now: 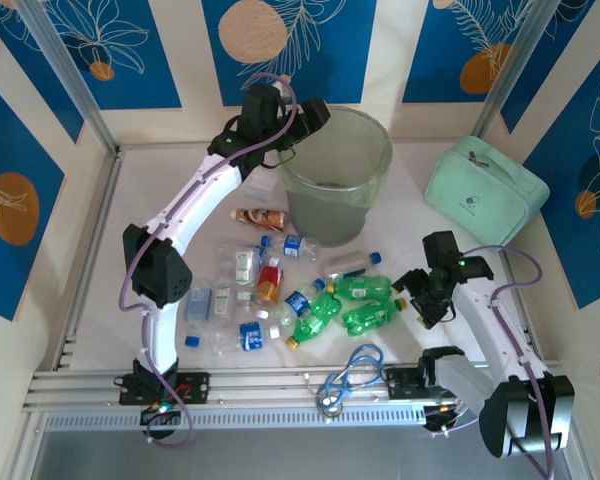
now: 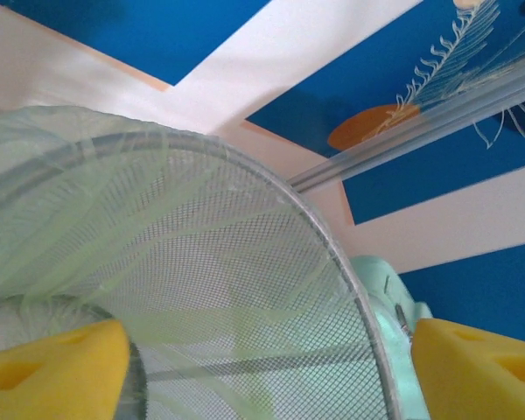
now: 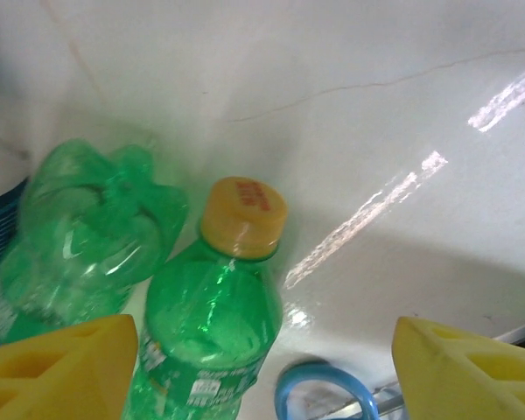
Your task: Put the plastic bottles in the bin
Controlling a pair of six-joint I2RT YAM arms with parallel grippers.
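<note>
The pale green bin (image 1: 327, 213) stands at the back of the table. My left gripper (image 1: 307, 118) hangs over its left rim, open, with nothing between the yellow fingers (image 2: 52, 372); the bin's inner wall (image 2: 201, 289) lies below it. Crushed plastic bottles lie in a heap in front of the bin: green ones (image 1: 368, 318), clear ones with blue labels (image 1: 250, 335), a red-labelled one (image 1: 260, 216). My right gripper (image 1: 417, 300) is low at the heap's right end, open. A green bottle with a yellow cap (image 3: 212, 324) lies between its fingers, close to the left finger (image 3: 57, 372).
A mint-green soft case (image 1: 485, 190) sits at the back right, right of the bin. A coiled blue cable (image 1: 355, 372) lies at the table's front edge, its loop (image 3: 324, 394) just beside the yellow-capped bottle. A second crushed green bottle (image 3: 79, 227) lies to the left.
</note>
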